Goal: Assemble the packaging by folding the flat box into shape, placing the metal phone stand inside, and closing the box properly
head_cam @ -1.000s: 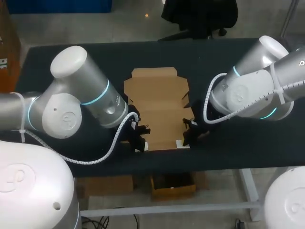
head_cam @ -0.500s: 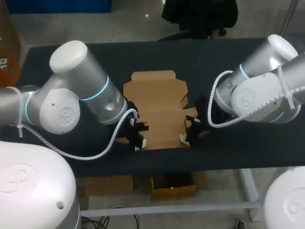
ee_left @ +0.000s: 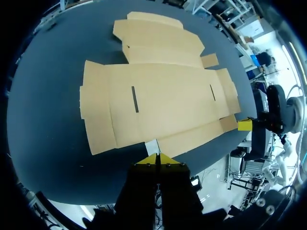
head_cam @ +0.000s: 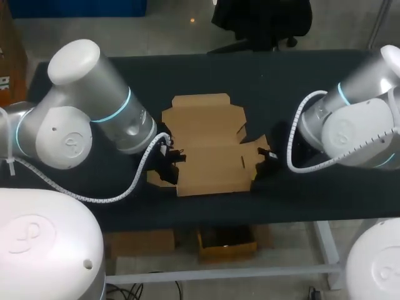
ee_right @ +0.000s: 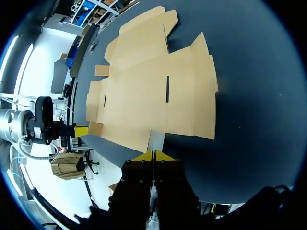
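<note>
flat box (head_cam: pixel 209 147), one, lying unfolded, left gripper (ee_left: pixel 157 160) and right gripper (ee_right: pixel 153 154), two, both pinched closed

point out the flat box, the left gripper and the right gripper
flat box (head_cam: pixel 209 150), head view, on its middle panel
left gripper (ee_left: pixel 157 158), left wrist view, between the yellow tips of its fingers
right gripper (ee_right: pixel 153 154), right wrist view, between the yellow tips of its fingers

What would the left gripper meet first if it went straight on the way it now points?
Probably the flat cardboard box: its near edge lies just ahead of the left gripper, though the height gap is unclear.
</note>
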`<state>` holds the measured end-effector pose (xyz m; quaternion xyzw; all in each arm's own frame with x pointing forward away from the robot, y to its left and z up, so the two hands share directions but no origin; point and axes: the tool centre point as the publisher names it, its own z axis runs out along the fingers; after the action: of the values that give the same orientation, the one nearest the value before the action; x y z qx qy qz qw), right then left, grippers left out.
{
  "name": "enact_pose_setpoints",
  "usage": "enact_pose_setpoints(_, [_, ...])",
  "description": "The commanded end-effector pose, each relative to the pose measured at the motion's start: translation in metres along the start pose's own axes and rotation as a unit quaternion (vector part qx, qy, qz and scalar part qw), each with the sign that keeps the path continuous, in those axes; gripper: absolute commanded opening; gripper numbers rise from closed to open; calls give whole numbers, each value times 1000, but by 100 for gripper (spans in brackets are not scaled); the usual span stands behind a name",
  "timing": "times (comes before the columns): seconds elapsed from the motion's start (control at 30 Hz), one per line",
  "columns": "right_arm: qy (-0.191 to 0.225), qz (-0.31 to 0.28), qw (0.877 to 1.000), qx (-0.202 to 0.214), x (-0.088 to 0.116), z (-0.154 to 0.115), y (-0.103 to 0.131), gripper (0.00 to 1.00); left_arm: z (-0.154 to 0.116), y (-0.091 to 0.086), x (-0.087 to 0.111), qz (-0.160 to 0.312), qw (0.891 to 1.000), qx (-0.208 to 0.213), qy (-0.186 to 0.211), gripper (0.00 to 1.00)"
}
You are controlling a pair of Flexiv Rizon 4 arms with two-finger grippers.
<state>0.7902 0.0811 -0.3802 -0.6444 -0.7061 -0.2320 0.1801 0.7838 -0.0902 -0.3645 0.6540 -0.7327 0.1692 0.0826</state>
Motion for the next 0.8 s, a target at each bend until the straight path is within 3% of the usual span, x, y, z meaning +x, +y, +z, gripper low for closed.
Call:
enact_pose_setpoints(0.03, [19,-1,1000,-8,-9,-15,-5,0,-18,1,-5,6,1000,3,5,0])
enact_pose_setpoints(0.3, [45,-7,998,-39,-21,-39,5,0,-41,-10,-14,17,999,6,26,0])
enact_pose_setpoints(0.33, [48,-9,998,-42,-22,-43,6,0,-44,-12,-15,19,999,7,30,2])
enact_pose_setpoints(0.4, [51,-8,998,-48,-25,-51,11,0,-50,-15,-16,23,999,8,34,24])
enact_pose_setpoints(0.43, [56,-12,997,-49,-26,-54,14,0,-53,-17,-16,23,999,9,34,28])
enact_pose_setpoints(0.53, [58,-6,997,-57,-31,-64,24,24,-60,-23,-15,28,999,11,36,49])
enact_pose_setpoints(0.57, [60,-5,996,-59,-32,-66,27,29,-62,-24,-15,31,999,11,38,75])
enact_pose_setpoints(0.63, [64,-6,996,-62,-35,-71,34,39,-65,-29,-15,33,999,10,39,100])
enact_pose_setpoints(0.7, [67,-4,996,-64,-39,-74,41,59,-68,-33,-15,35,999,9,40,100])
enact_pose_setpoints(0.77, [74,-8,995,-66,-40,-77,48,96,-70,-37,-15,42,998,8,44,100])
enact_pose_setpoints(0.8, [75,-8,995,-67,-41,-78,51,100,-71,-40,-16,41,998,9,45,100])
